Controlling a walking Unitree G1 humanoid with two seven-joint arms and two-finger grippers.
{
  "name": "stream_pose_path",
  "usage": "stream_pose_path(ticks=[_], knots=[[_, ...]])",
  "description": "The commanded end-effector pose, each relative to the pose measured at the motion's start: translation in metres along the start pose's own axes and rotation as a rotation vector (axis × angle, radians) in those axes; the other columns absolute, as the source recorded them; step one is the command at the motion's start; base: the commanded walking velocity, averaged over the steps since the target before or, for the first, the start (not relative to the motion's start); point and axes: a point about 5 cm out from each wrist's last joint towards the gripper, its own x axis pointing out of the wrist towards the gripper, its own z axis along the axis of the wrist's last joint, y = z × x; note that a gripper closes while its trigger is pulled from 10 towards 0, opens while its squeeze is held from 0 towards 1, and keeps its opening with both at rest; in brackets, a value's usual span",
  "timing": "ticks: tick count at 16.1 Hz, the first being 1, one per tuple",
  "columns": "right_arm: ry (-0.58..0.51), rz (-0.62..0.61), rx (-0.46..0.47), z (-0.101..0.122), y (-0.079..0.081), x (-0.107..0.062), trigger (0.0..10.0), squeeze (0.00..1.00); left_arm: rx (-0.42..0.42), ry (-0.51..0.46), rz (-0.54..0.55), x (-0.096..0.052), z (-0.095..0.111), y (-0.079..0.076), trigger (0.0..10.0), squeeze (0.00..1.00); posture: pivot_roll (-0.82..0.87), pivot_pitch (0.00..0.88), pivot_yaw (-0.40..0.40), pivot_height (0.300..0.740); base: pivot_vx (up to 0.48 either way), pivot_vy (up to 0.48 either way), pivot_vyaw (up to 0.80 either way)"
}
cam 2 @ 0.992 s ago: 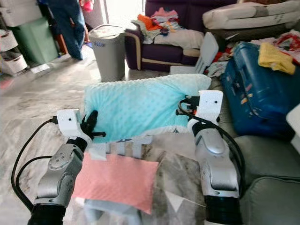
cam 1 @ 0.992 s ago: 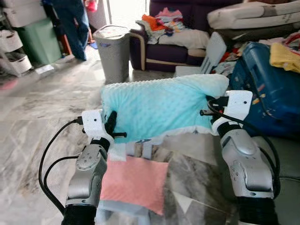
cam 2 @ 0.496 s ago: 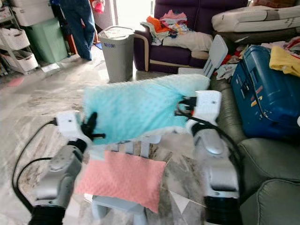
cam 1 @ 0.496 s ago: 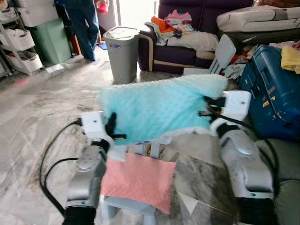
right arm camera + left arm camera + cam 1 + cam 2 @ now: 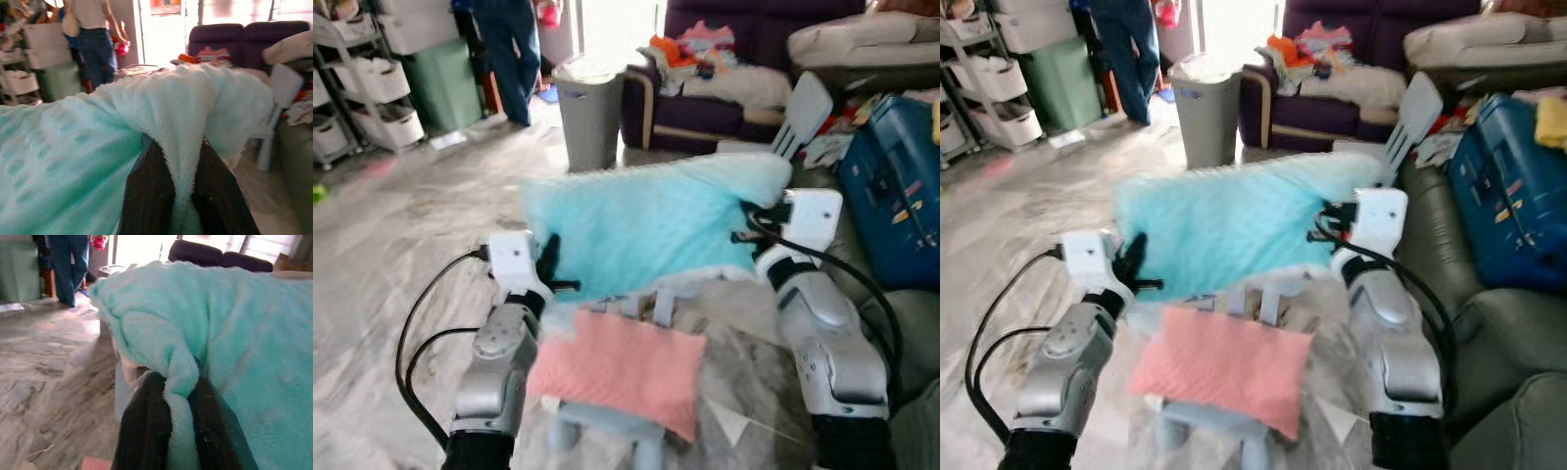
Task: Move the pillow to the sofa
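We see no brand, label or writing clear enough to read; a dark mark on the bin [image 5: 590, 110] is blurred past reading.

Far left, white shelves [image 5: 357, 93] are cut off by the edge, and a person [image 5: 514, 49] in blue trousers beside them shows from the waist down in the eye views. The grey bin stands on the marble floor [image 5: 401, 225] just right of the person.

Nearer us, the left gripper [image 5: 181, 404] has its two black fingers [image 5: 146, 426] pinched tight on a fold at the left end of the pillow [image 5: 641, 225]. We hold that mint-green, dotted pillow up in the air between both arms, above a small pale stool [image 5: 626, 431], on which a pink pillow [image 5: 622, 367] lies. The mint pillow hides most of the stool's back. The right gripper [image 5: 182, 176] is likewise clamped on the pillow's right end, its fabric squeezed between the fingers [image 5: 151, 191].

Beyond, a purple sofa [image 5: 675, 108] against the far wall is heaped with clothes [image 5: 715, 64], too blurred to sort. A white chair [image 5: 800, 113] leans to its right. On the far right a blue suitcase [image 5: 891, 196] is cut by the edge, and a grey cushion [image 5: 1518, 372] sits near the right arm. The whole scene is softened by motion blur.
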Motion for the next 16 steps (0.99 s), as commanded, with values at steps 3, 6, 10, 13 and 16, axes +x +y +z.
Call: stream_pose_path(ticks=[3, 6, 10, 13, 16], knots=[[-0.024, 0.022, 0.024, 0.008, 0.004, 0.000, 10.0, 0.00, 0.026, -0.028, 0.000, 0.003, 0.008, 0.001, 10.0, 0.00, -0.07, 0.000, 0.003, 0.740, 0.000, 0.480, 0.00], [-0.017, -0.001, -0.041, 0.007, 0.004, 0.001, 10.0, 0.00, 0.025, -0.030, -0.003, 0.004, 0.009, 0.001, 10.0, 0.00, -0.07, 0.000, 0.004, 0.740, 0.000, 0.480, 0.00], [-0.028, -0.037, -0.045, 0.006, 0.004, 0.002, 10.0, 0.00, 0.027, -0.024, -0.003, 0.004, 0.008, 0.001, 10.0, 0.00, -0.07, 0.000, 0.005, 0.740, 0.000, 0.435, 0.00], [-0.023, -0.070, -0.058, 0.006, 0.002, 0.003, 10.0, 0.00, 0.024, -0.022, -0.009, 0.005, 0.009, 0.000, 10.0, 0.00, -0.07, 0.000, 0.004, 0.740, 0.000, 0.000, 0.00], [0.051, -0.014, -0.115, -0.004, 0.000, 0.000, 10.0, 0.00, 0.000, -0.032, 0.024, 0.009, 0.014, 0.006, 10.0, 0.00, -0.07, 0.000, 0.004, 0.740, 0.000, 0.000, 0.00]])
